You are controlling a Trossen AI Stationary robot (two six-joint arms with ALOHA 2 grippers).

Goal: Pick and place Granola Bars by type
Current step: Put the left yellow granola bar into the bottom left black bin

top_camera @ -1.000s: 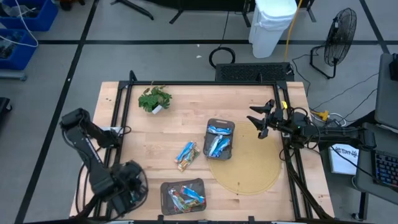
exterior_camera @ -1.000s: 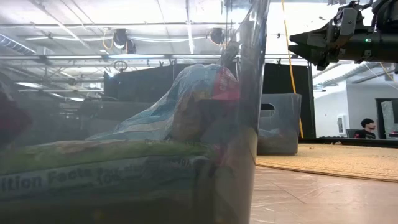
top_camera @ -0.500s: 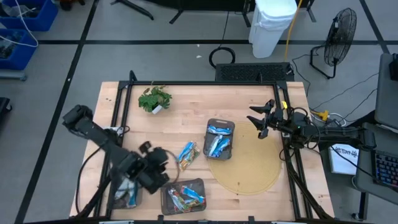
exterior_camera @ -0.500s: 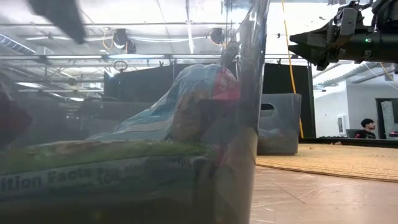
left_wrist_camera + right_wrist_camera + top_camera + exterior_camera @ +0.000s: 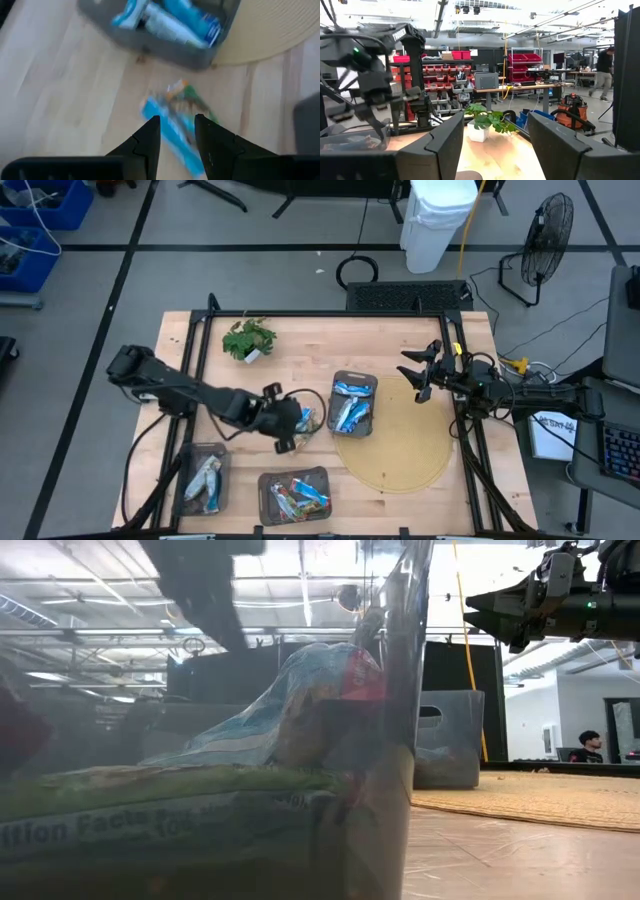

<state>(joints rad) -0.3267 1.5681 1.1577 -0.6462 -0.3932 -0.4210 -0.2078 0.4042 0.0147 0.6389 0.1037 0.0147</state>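
Observation:
Two loose granola bars lie flat on the wooden table: a blue and white one [image 5: 172, 135] and a green-brown one [image 5: 194, 102], seen together in the high view [image 5: 308, 420]. My left gripper [image 5: 288, 432] [image 5: 176, 121] hovers open just above them, its fingers standing either side of the blue bar. Blue bars fill the dark tray [image 5: 352, 402] [image 5: 165, 30] beyond. Mixed bars lie in the near tray [image 5: 295, 492], and more in the left tray [image 5: 205, 480]. My right gripper [image 5: 415, 375] [image 5: 490, 127] waits open over the table's right side.
A green plant sprig [image 5: 248, 338] stands near the far left corner. A round tan mat [image 5: 395, 442] covers the right half of the table, under the blue-bar tray's edge. The low view looks through the near tray's wall [image 5: 395, 740] at bars inside.
My left arm has swung up from over the left tray at the near-left corner, toward the table's right and far side, and now reaches the loose bars in the middle. The left tray and its bars have come into view. The right arm has kept still.

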